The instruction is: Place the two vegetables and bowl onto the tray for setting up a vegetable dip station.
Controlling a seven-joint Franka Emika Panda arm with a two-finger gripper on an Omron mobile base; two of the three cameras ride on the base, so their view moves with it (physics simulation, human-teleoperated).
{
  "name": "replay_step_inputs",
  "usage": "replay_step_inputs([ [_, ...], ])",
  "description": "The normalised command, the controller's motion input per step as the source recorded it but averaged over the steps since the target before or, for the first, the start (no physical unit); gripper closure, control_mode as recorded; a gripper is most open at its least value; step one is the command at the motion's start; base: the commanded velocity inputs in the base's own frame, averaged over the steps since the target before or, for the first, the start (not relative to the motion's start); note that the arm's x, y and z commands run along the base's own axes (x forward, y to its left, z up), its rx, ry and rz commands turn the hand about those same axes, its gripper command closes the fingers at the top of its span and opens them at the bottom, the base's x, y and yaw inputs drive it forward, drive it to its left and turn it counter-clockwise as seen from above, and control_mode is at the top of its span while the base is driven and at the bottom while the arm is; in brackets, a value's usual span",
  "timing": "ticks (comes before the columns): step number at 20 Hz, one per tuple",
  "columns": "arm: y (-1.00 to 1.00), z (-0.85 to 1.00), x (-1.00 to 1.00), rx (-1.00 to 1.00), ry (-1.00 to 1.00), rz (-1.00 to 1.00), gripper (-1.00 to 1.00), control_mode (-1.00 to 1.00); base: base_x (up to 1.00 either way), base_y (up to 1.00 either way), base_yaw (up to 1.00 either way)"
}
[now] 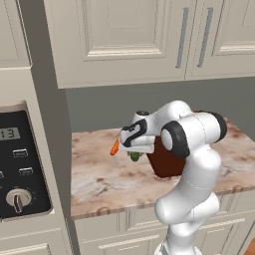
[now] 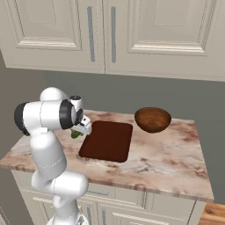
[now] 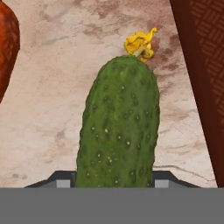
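Hand view looks straight down a bumpy, dark green cucumber (image 3: 118,127), its skin dotted with pale warts and its far end capped by a crinkled yellow blossom; the oblong body fills the gap between the two dark fingertips (image 3: 61,178) of the end effector (image 3: 114,180), one tip flush at each flank, though I cannot tell whether they have clamped it or merely bracket it. It lies on the counter (image 3: 52,87), a glossy marbled slab veined in beige, pink and rust. A wrinkled orange carrot (image 3: 6,52) curves in beside it, apart, and the tray (image 3: 205,65), dark reddish-brown with a fine woven pattern, runs along the other side. From the left base view the tapered carrot (image 1: 114,148) pokes out just beside the white hand. From the right base view the flat rounded-corner tray (image 2: 107,140) sits mid-counter, and the round wooden-looking bowl (image 2: 152,119) stands on the counter beyond its far corner, apart from it.
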Motion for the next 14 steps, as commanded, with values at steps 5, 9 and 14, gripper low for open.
replay_step_inputs([
  [5,0.0,0.51,-0.09,0.0,-0.06,-0.03,1.0,-1.0,0.0,0.0,0.0],
  [9,0.0,0.76,-0.21,0.0,-0.03,-0.09,1.0,-1.0,0.0,0.0,0.0],
  [14,-0.1,0.65,-0.29,0.0,0.0,-0.18,1.0,-1.0,0.0,0.0,0.0],
])
